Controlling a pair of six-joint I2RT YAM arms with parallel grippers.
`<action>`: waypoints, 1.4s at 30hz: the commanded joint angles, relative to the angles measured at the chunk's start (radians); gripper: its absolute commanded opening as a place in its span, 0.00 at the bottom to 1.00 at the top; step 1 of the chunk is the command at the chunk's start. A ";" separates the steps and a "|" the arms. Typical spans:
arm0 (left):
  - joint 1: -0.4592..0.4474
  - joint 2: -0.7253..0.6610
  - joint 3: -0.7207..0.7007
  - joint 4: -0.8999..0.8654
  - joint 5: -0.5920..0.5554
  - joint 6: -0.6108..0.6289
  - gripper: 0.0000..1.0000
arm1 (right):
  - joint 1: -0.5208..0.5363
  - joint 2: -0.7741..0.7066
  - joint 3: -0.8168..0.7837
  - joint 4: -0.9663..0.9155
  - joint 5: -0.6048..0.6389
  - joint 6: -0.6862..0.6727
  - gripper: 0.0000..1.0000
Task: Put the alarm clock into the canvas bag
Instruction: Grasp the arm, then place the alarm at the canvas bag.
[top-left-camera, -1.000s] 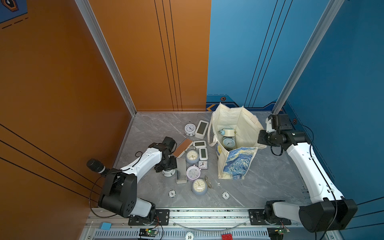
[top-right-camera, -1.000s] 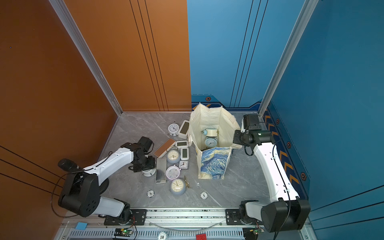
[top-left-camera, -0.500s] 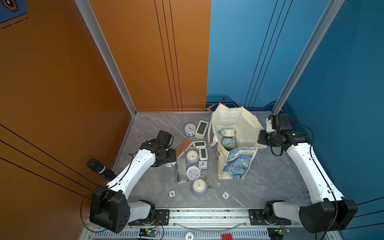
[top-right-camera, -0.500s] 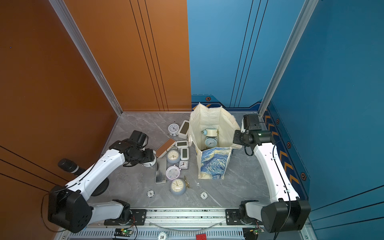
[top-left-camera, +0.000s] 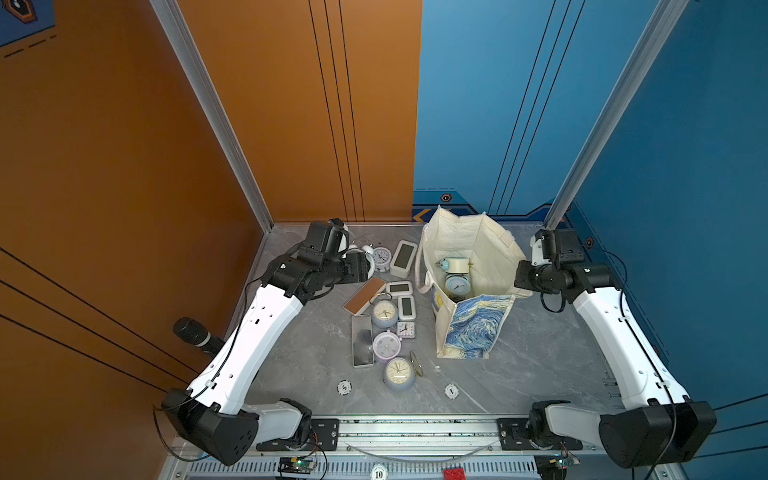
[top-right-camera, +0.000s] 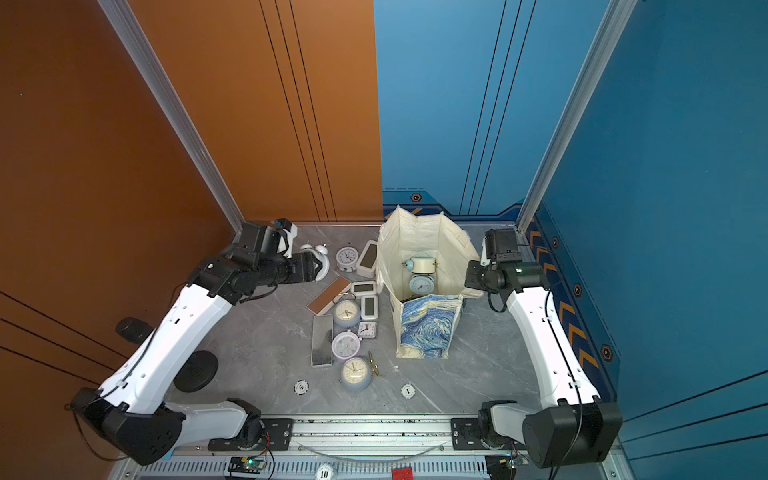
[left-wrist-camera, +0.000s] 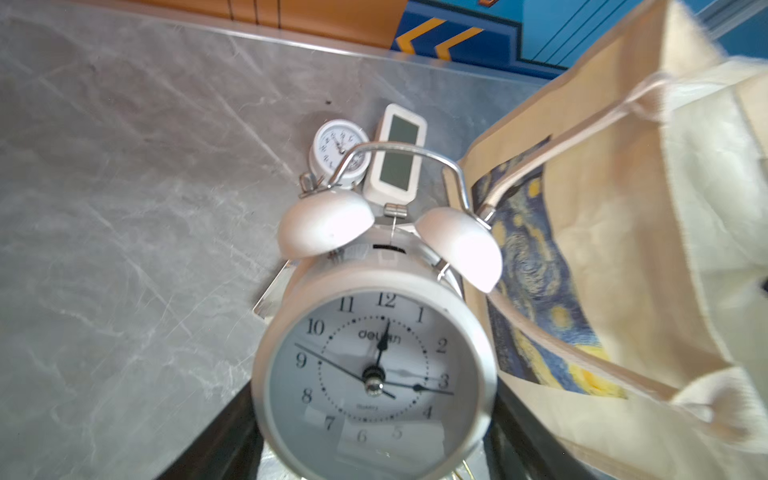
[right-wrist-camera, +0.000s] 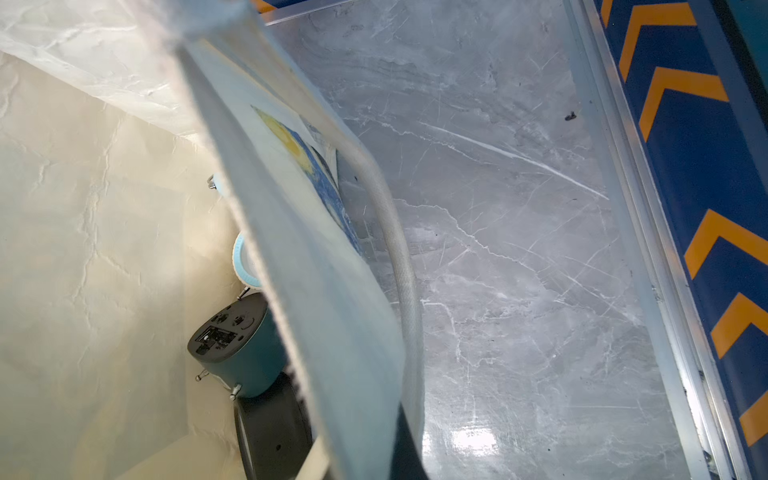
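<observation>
The left gripper (top-right-camera: 314, 267) is clasping the white alarm clock (left-wrist-camera: 374, 365) around its round body, holding it above the table (top-left-camera: 540, 353) to the left of the canvas bag (top-left-camera: 473, 328). The right gripper (top-left-camera: 519, 277) is pinching the bag's right-hand rim and holding the mouth open. The step is likely going best with the clock travelling high over the other clocks (top-left-camera: 384, 311) and then descending straight through the mouth, clear of the loose strap (left-wrist-camera: 561, 137). The clock is pointing its bells and handle towards the back of the table, with its face towards the wrist camera, so its feet-to-handle axis is lying roughly across the gripper's reach.
</observation>
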 joint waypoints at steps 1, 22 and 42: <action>-0.043 0.043 0.102 0.019 0.002 0.035 0.46 | 0.007 -0.021 -0.006 0.018 0.012 -0.006 0.04; -0.330 0.393 0.572 0.147 0.024 0.097 0.37 | 0.011 -0.015 0.000 0.016 0.006 -0.016 0.04; -0.452 0.742 0.666 0.031 0.301 0.206 0.34 | 0.008 0.000 0.048 0.006 0.018 -0.033 0.04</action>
